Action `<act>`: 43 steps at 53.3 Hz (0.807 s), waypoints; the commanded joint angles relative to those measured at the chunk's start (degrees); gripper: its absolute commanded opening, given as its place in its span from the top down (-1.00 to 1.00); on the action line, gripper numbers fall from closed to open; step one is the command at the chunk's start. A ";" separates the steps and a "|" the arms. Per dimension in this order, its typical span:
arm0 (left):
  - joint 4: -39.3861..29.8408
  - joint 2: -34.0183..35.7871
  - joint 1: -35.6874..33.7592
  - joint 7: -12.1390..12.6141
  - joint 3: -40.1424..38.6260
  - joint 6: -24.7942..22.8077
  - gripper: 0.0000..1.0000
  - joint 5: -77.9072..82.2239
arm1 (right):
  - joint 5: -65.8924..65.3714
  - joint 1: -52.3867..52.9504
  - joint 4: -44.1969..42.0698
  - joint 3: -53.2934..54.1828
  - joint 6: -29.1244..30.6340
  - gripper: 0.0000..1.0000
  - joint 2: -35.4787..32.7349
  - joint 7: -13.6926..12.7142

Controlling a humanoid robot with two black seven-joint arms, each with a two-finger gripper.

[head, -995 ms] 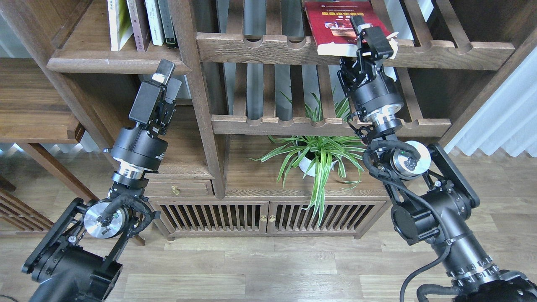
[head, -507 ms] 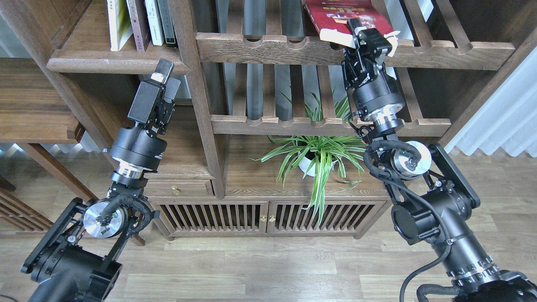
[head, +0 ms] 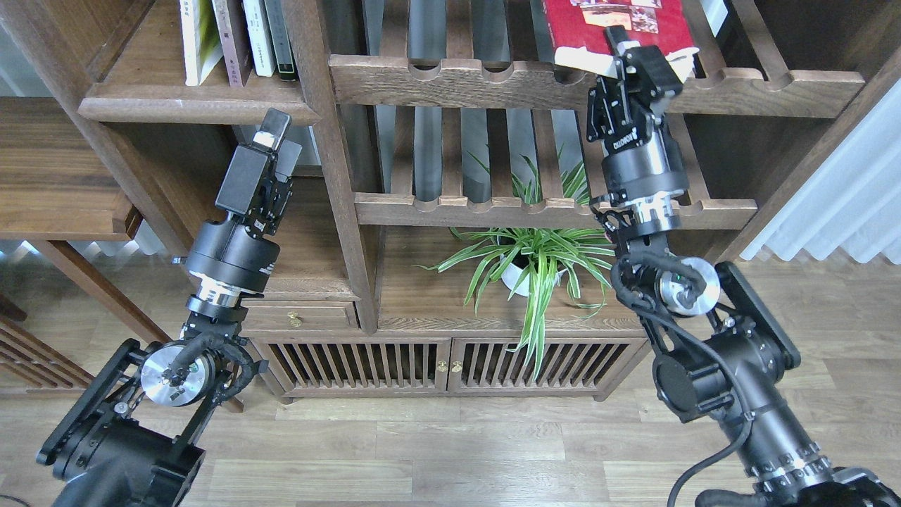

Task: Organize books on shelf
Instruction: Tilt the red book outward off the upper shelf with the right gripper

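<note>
above the top slatted rack, red book lifted and tilted, near edge pinched by right hand. large paperback: probably floppy, slick cover, moderate weight; better gripped nearer spine. left hand empty, spread unclear, cannot tell.

The right claw grips the red book at its lower edge above the slatted rack.
</note>
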 commanded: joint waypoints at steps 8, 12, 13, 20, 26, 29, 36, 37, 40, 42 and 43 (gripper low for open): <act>-0.69 0.00 -0.26 0.00 0.53 0.00 -0.92 -3.73 | 0.54 -6.14 6.31 -4.23 0.13 0.94 -0.48 -0.11; -0.78 0.00 -0.17 0.00 1.05 0.00 -0.90 -5.14 | 0.63 -7.55 9.03 -4.32 0.13 0.94 -0.22 -0.11; -0.78 0.00 -0.17 0.00 1.23 0.00 -0.90 -5.49 | 0.63 -7.99 9.90 -4.32 0.13 0.94 -0.22 -0.11; -0.78 0.00 -0.17 0.00 2.29 0.00 -0.89 -7.34 | 1.16 -9.31 13.86 -4.32 0.13 0.94 -0.48 -0.02; -0.78 0.00 -0.17 0.00 3.34 0.00 -0.89 -8.04 | 1.16 -9.66 15.54 -4.32 0.13 0.94 -0.92 -0.02; -0.78 0.00 -0.17 -0.09 3.69 0.00 -0.89 -8.04 | 1.16 -10.27 16.06 -4.41 0.13 0.94 -1.27 -0.02; -0.78 0.00 -0.26 -0.09 3.96 0.00 -0.89 -8.74 | 1.16 -12.56 18.26 -4.41 0.13 0.94 -2.06 -0.02; -0.78 0.00 -0.26 -0.09 3.96 0.00 -0.89 -8.75 | 1.16 -12.74 18.44 -4.50 0.13 0.94 -2.06 -0.02; -0.78 0.00 -0.43 -0.09 4.13 0.00 -0.88 -8.92 | 1.07 -13.96 19.31 -4.76 0.13 0.94 -2.24 -0.02; -0.78 0.00 -0.52 -0.09 4.13 0.00 -0.86 -9.01 | 1.07 -14.32 19.84 -5.20 0.13 0.94 -2.41 -0.02; -0.78 0.00 -0.61 -0.17 4.13 0.00 -0.82 -9.36 | 1.07 -14.93 20.63 -6.16 0.13 0.94 -3.37 -0.11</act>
